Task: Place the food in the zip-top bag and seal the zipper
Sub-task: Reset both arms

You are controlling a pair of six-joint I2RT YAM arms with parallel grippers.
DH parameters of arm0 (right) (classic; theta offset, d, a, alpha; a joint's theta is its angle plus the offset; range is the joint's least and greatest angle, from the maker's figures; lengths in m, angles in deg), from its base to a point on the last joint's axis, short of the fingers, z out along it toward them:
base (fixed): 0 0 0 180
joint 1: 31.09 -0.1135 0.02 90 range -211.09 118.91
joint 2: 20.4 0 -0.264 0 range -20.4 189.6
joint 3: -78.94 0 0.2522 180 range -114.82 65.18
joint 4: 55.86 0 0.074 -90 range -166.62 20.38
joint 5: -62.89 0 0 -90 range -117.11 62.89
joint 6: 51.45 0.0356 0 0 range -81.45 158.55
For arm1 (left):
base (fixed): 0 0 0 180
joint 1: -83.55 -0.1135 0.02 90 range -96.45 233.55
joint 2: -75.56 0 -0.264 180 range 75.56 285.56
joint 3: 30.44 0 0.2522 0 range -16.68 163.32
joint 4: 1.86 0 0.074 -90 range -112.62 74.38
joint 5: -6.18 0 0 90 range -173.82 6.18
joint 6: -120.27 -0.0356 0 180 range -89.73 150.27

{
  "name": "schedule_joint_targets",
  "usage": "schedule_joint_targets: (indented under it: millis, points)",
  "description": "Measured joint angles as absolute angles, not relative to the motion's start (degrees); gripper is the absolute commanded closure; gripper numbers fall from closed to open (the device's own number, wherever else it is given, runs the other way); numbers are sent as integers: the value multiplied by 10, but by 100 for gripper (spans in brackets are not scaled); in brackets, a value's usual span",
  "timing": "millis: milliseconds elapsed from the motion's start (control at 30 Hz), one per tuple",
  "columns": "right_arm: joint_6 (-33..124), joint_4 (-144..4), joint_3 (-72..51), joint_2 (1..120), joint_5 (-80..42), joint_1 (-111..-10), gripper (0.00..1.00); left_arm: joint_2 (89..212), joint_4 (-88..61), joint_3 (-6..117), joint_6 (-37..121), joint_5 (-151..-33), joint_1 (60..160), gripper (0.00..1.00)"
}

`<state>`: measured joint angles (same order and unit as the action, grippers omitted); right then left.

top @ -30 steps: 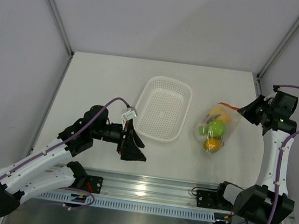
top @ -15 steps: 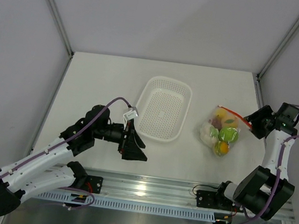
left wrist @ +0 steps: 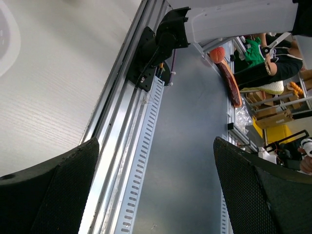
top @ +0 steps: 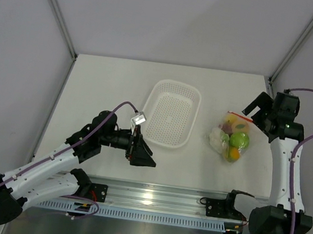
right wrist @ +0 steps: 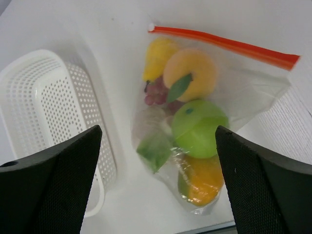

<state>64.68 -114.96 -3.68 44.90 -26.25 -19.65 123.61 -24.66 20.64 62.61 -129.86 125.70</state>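
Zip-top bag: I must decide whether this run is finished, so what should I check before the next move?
1. The food is inside the clear crinkly zip-top bag: ok; the green apple and round orange fruit show through the plastic.
2. The orange-red zipper strip is sealed: cannot tell; it lies straight and flat.
3. The right gripper is off the bag: ok; open, holding nothing.
4. The left gripper is free: ok; open, holding nothing.
5. The bag lies apart from the white perforated plastic basket: ok.

1 zip-top bag (right wrist: 253, 87) and 1 white basket (right wrist: 48, 112). There are 6 toy foods: 1 green apple (right wrist: 199, 127), 1 mango (right wrist: 202, 185), 1 cauliflower (right wrist: 146, 127), 1 grape bunch (right wrist: 156, 96), 1 orange fruit (right wrist: 191, 72) and 1 yellow fruit (right wrist: 158, 56).
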Motion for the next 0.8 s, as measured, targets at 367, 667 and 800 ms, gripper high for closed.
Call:
schedule_joint_targets:
  millis: [367,667,800]
  points:
    - [668,-1238,-49,374,-367,-364,0,1233,-221,191,663,-1275,1257,0]
    - [727,-1273,-4,324,-391,-443,1,1220,-215,160,710,-1245,1258,1]
    - [751,-1275,36,301,-390,-457,1,1220,-210,149,729,-1234,1258,0]
